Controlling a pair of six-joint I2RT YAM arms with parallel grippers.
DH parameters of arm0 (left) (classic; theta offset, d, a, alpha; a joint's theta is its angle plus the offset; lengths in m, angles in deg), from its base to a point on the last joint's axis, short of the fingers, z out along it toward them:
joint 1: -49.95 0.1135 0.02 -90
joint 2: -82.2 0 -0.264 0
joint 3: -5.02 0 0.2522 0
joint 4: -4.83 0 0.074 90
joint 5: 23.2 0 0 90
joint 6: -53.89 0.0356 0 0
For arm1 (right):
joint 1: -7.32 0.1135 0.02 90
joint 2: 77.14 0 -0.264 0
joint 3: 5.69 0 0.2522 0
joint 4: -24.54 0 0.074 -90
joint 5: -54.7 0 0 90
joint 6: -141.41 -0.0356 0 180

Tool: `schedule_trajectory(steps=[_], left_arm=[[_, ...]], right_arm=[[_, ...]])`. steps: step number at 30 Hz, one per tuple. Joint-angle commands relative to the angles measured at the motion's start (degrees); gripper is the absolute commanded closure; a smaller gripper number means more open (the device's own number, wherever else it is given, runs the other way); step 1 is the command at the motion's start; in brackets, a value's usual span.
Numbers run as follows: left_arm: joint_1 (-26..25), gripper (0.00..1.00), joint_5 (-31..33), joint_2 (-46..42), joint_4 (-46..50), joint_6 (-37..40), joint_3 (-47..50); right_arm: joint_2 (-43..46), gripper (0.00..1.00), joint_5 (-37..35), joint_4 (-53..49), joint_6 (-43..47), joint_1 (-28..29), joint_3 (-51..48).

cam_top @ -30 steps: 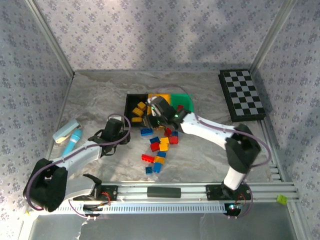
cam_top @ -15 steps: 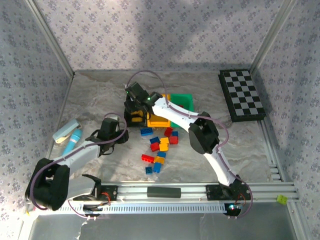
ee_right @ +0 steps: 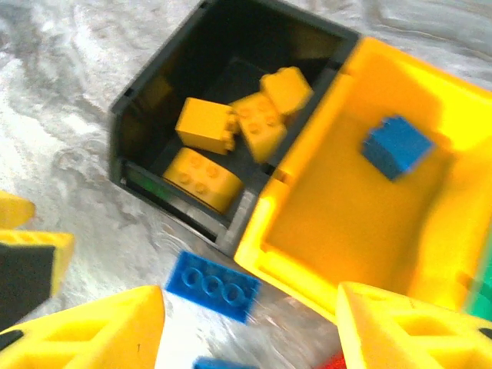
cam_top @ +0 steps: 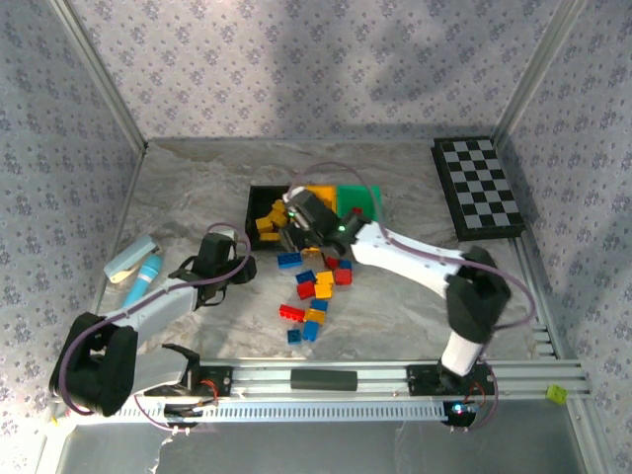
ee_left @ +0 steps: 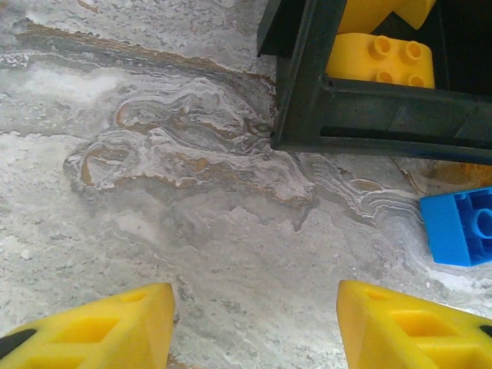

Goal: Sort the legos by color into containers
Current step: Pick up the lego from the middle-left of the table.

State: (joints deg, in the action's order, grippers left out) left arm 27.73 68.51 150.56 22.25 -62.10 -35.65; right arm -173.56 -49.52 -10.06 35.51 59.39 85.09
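Three containers stand side by side at mid-table: a black bin holding several yellow legos, a yellow bin with one blue lego in it, and a green bin. Red, yellow and blue legos lie scattered on the table in front of them. My right gripper hovers open and empty at the front edge of the black and yellow bins, above a blue lego. My left gripper rests low over bare table, open and empty, just short of the black bin's corner; another blue lego lies to its right.
A black-and-white chequered board lies at the back right. A white block and a blue cylinder sit at the left. Patterned walls enclose the table on three sides; the arms' rail runs along the near edge.
My right arm swung left over the black bin, then came back to the bins' front edge, and its jaws stand wider than before. The left arm has barely moved.
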Motion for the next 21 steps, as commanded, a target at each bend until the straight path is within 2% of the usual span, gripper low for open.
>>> schedule_trajectory(steps=[1,4,10,21], left_arm=[[0.25,0.42,-2.76,-0.22,-1.87,0.77,0.34],[0.16,0.43,-6.98,0.71,-4.43,0.91,1.22],[-1.89,0.43,-16.13,4.01,-4.55,-0.54,-0.76],[-14.22,0.43,-12.55,0.99,8.71,-0.33,-5.12]], right_arm=[[6.35,0.38,-6.50,2.62,-2.09,-0.93,-8.01],[11.30,0.38,-7.06,2.58,-3.25,-3.73,-15.68],[19.35,0.37,-3.85,3.37,-3.72,-11.52,-23.88],[26.58,0.37,2.03,6.82,-1.01,-24.33,-34.13]])
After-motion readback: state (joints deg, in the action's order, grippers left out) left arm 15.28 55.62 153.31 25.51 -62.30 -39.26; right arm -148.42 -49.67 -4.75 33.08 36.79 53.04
